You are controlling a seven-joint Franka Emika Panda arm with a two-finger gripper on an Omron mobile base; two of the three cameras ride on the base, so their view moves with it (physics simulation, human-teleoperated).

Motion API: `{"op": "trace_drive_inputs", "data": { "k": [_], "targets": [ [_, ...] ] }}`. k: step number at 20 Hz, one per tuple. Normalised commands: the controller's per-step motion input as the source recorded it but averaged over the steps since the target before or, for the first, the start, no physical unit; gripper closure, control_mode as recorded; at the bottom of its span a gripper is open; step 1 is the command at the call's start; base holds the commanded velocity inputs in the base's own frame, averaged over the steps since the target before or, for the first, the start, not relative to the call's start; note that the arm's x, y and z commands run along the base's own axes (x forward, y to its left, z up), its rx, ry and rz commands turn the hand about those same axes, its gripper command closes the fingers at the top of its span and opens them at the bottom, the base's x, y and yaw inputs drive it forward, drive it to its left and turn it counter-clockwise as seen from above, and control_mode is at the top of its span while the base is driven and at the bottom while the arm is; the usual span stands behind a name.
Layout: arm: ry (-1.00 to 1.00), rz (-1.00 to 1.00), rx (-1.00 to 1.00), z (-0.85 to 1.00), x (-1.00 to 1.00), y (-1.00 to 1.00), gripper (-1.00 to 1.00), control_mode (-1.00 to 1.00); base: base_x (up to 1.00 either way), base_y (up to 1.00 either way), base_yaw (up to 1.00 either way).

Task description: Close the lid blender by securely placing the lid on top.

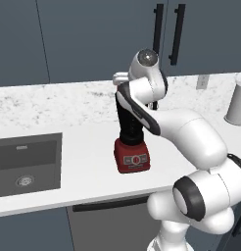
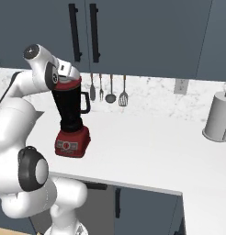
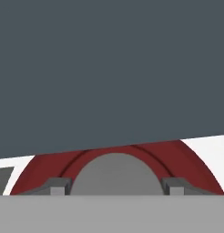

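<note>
The lid sits on the blender jar's mouth, on the surface. The fingers hold its grey knob between them. The robot should press straight down, then release without tilting it

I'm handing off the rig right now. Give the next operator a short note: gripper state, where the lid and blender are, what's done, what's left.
Gripper: jaws on either side of the lid's grey knob; whether they pinch it, cannot tell.
Lid: red disc, on the mouth of the jar, under the hand.
Blender: upright on the white counter, right of the sink.
Done: lid brought onto the jar.
Left: confirm it sits flush, release, lift the hand clear.
</note>
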Motion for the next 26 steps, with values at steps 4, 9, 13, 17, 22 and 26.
{"op": "trace_drive_inputs", "data": {
  "k": [4, 9, 13, 17, 22, 26],
  "targets": [
    [0.1, 0.0, 0.0, 0.0, 0.07, 0.02, 1.0, -1.0, 0.0, 0.0, 0.0],
    [0.2, 0.0, 0.0, 0.02, 0.0, 0.03, 1.0, -1.0, 0.0, 0.0, 0.0],
    [0.23, 0.0, 0.0, 0.0, 0.0, 0.06, 1.0, -1.0, 0.0, 0.0, 0.0],
    [0.2, 0.0, 0.0, 0.03, 0.0, 0.04, 1.0, -1.0, 0.0, 0.0, 0.0],
    [0.08, 0.0, 0.0, 0.15, 0.0, 0.01, 1.0, -1.0, 0.0, 0.0, 0.0],
    [0.04, 0.0, 0.0, 0.22, 0.0, 0.0, 1.0, -1.0, 0.0, 0.0, 0.0]
  ]
}}
